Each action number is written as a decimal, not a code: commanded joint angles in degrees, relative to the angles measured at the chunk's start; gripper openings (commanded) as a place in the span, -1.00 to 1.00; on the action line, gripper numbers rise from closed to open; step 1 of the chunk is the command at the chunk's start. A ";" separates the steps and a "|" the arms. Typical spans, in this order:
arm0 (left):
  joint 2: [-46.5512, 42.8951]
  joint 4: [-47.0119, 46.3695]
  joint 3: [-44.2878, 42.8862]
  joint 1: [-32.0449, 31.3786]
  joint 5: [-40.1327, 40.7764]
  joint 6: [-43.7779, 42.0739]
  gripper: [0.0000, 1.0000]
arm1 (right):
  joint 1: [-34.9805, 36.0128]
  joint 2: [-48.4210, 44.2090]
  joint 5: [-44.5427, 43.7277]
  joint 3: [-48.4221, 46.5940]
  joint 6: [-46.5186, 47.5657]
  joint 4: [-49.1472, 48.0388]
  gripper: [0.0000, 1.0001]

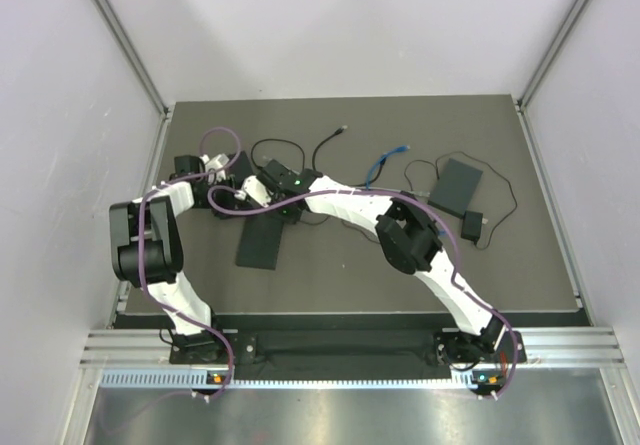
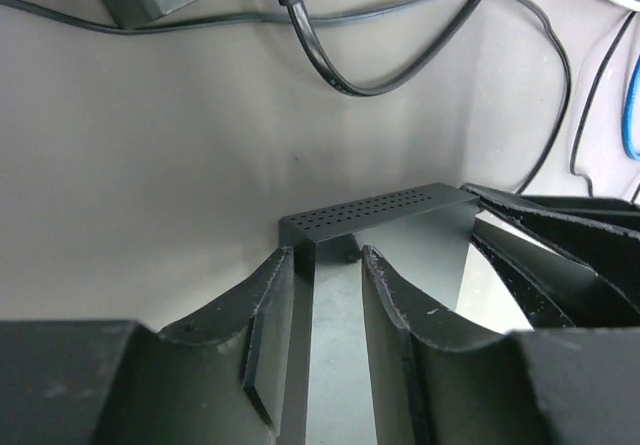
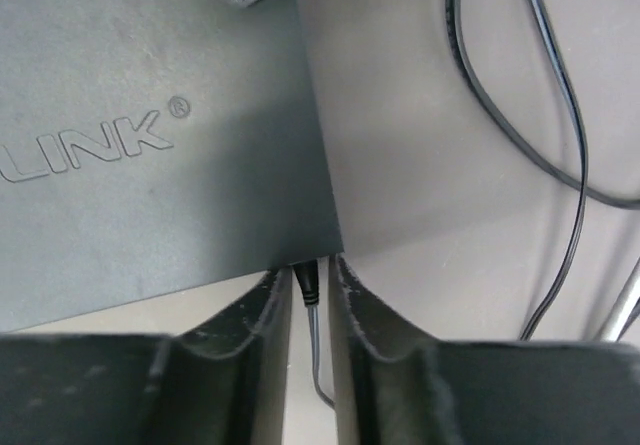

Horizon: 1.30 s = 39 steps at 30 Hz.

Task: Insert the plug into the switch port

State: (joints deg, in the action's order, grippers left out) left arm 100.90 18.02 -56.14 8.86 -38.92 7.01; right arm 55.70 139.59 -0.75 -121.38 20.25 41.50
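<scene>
The black switch [image 3: 150,135], with raised "LINK" lettering, shows from above in the right wrist view. In the left wrist view its vented edge [image 2: 375,208] shows. My left gripper [image 2: 327,260] is opening around one corner of the switch. My right gripper [image 3: 308,277] is slightly open around a thin black barrel plug [image 3: 306,281], whose tip meets the switch's near edge beside its corner. The plug's grey cable runs back between the fingers. In the top view both grippers meet at the back left, left [image 1: 236,175] and right [image 1: 268,189], and hide only the back end of the switch.
The switch lies just in front of the grippers. Another black box [image 1: 458,186] with a power adapter [image 1: 472,227] lies at the right. Loose black cables [image 1: 325,145] and a blue cable [image 1: 385,165] lie behind.
</scene>
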 commanded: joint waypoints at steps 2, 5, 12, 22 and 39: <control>-1.23 7.11 -3.18 0.45 -4.85 -1.11 -0.21 | -1.29 -8.44 4.80 4.56 -1.27 -10.91 -0.37; -2.28 9.48 -5.38 1.59 -4.33 -2.26 -0.17 | -3.05 -14.24 4.88 10.54 -0.39 -11.08 -0.14; -4.57 11.07 -9.60 3.35 -4.59 -2.70 -0.02 | -12.34 -26.02 9.80 18.10 -3.72 -9.94 0.25; -11.78 4.39 -8.64 3.27 -3.10 0.90 0.14 | -30.55 -24.20 1.91 17.76 -30.25 -18.38 0.19; -13.72 0.88 -4.42 3.27 -1.43 3.72 0.15 | -41.99 -13.29 -7.15 17.94 -56.98 -22.60 -0.07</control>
State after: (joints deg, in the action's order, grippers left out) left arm 89.38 21.47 -61.17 12.01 -40.80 10.48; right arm 14.41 124.62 -5.02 -102.32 -30.39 21.26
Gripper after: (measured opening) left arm 0.577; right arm 0.468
